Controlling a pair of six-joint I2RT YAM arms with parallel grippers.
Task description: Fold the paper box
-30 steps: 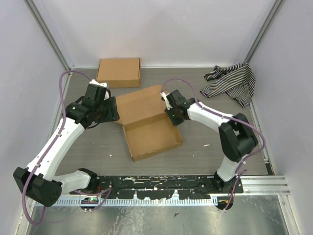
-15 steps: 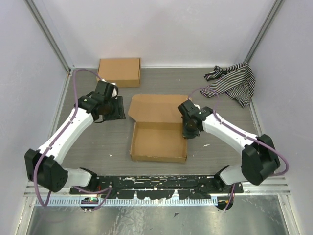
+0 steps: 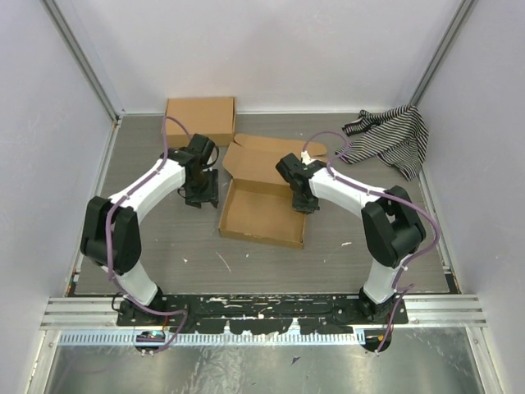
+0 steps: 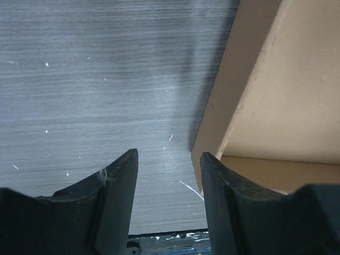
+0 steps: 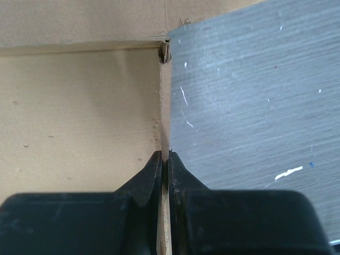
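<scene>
A grey desk (image 3: 164, 246). At mid-desk lies the paper box (image 3: 262, 217), an open shallow tray, its long axis running left to right and its lid flap toward the far edge. The right arm's (image 3: 344, 193) jaws are clenched on its right wall. The left arm's (image 3: 152, 185) jaws are released over bare desk, with the box's left wall just to their right.

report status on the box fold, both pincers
Right pincer shut on paper box right wall. Left pincer open beside left wall, holding nothing. Tray formed, lid open. Spare box, striped cloth at back, apart.
</scene>
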